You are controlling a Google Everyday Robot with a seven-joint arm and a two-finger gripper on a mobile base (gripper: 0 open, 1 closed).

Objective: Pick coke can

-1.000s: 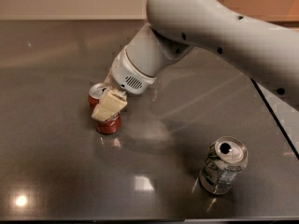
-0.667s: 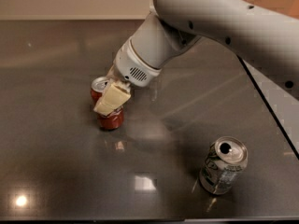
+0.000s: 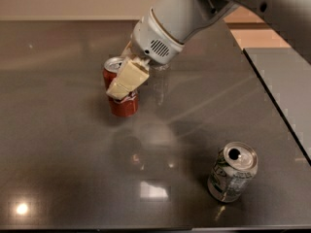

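The small red metal coke can with a silver top (image 3: 124,108) is found left of centre over the shiny dark grey table (image 3: 58,159). It is clamped in the gripper (image 3: 119,83) of the big white robot arm (image 3: 187,11), which reaches in from the far right. One cream finger (image 3: 129,78) is pressed across the can's near side. The other finger is hidden behind the can. A silver-and-green metal can (image 3: 232,172) is placed well apart, near and to the right.

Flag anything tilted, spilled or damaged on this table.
Only the red can looks off: it leans, top toward the left, clamped in the gripper left of centre. The silver can at front right stands upright, already opened. No spill or dents show on the table.
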